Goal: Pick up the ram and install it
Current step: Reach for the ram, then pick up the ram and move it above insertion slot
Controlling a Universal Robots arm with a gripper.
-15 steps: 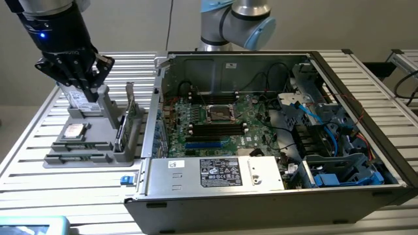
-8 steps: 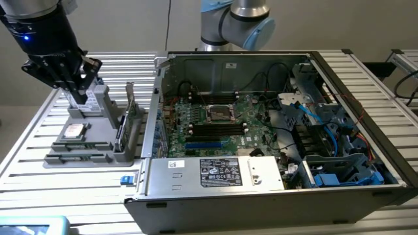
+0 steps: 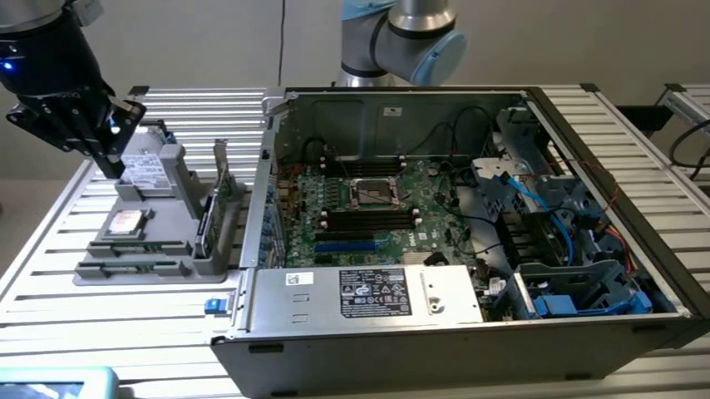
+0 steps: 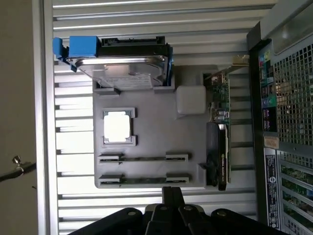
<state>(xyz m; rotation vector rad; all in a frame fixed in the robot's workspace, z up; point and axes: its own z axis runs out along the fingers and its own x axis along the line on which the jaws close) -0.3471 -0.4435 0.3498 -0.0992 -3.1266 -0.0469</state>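
Two ram sticks stand on edge in the slots of a grey holder tray (image 3: 211, 264). One ram stick (image 3: 141, 248) (image 4: 144, 158) lies nearer the tray's middle, and the other ram stick (image 3: 125, 268) (image 4: 144, 179) lies by its front edge. My black gripper (image 3: 111, 169) (image 4: 172, 192) hangs high above the tray's ram sticks, in front of the upright hard drive (image 3: 150, 166). Its fingers (image 4: 167, 196) are shut together with nothing between them. It touches neither stick.
The tray also carries a CPU (image 3: 128, 222) (image 4: 117, 126) and an upright green expansion card (image 3: 222, 195) (image 4: 221, 105). On the exterior view's right lies the open computer case (image 3: 367, 349), with the motherboard's black memory slots (image 3: 367, 218) and blue slots (image 3: 344, 246) exposed.
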